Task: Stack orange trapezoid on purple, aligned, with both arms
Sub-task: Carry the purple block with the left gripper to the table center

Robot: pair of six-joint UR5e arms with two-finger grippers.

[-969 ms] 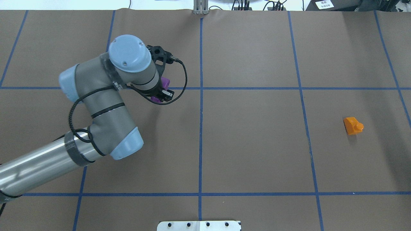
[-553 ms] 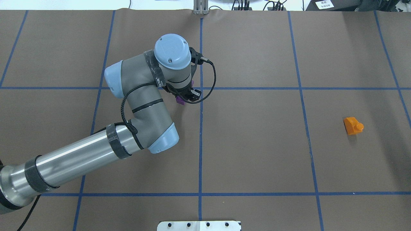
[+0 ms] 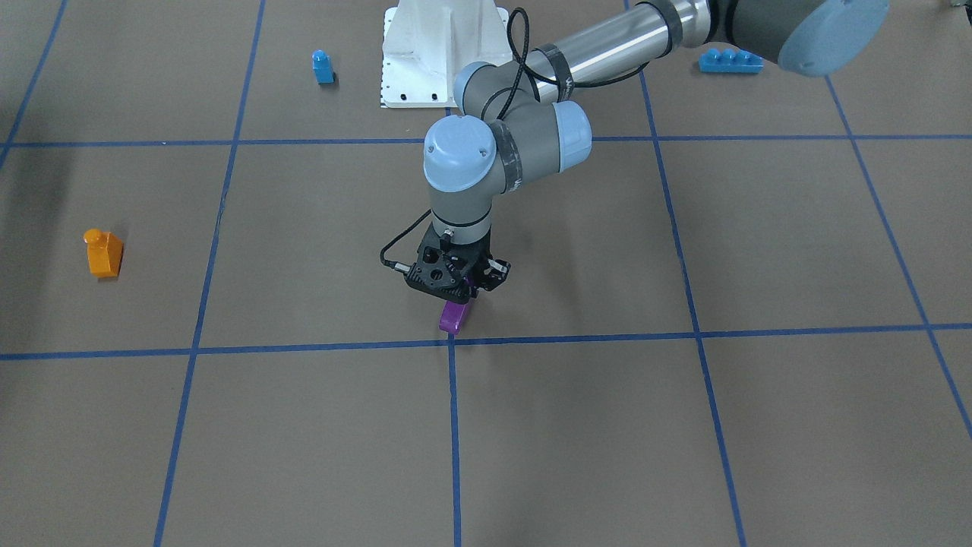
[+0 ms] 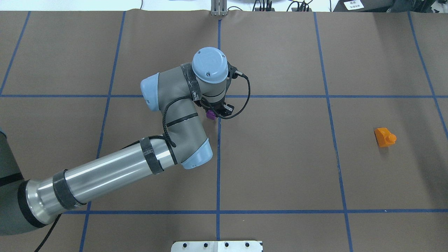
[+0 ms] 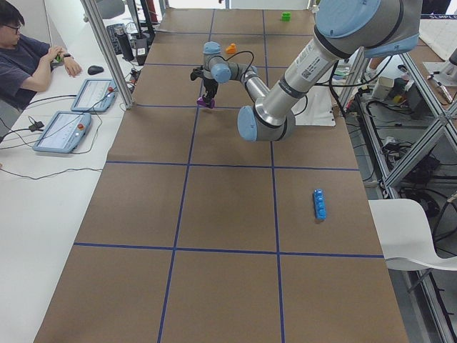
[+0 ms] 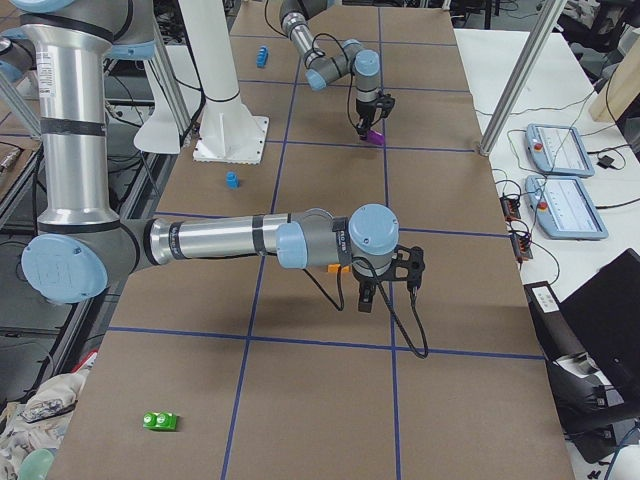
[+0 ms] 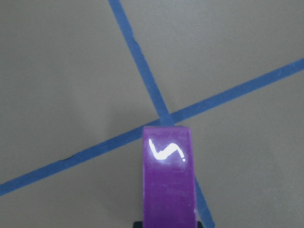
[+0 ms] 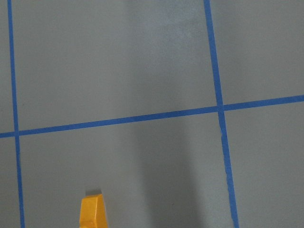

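Two arms [image 4: 105, 171] [image 6: 200, 240], two blue bricks [image 3: 323, 67] [image 3: 730, 61], one purple [image 3: 454, 317], one orange [image 3: 103, 254]

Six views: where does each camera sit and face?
Front: across table, facing robot; left arm, purple brick.
Overhead: behind robot, looking down; left arm.
Exterior left: table's left end; left arm near.
Exterior right: table's right end; right arm near.
Left wrist: onto purple brick.
Right wrist: onto orange trapezoid.
Front, overhead share orange trapezoid.

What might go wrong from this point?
The purple brick hangs mostly below the left gripper, so it might tilt or slip when set down. The orange trapezoid sits far off across the table, so carrying it over and lining it up leaves room for a crooked stack.
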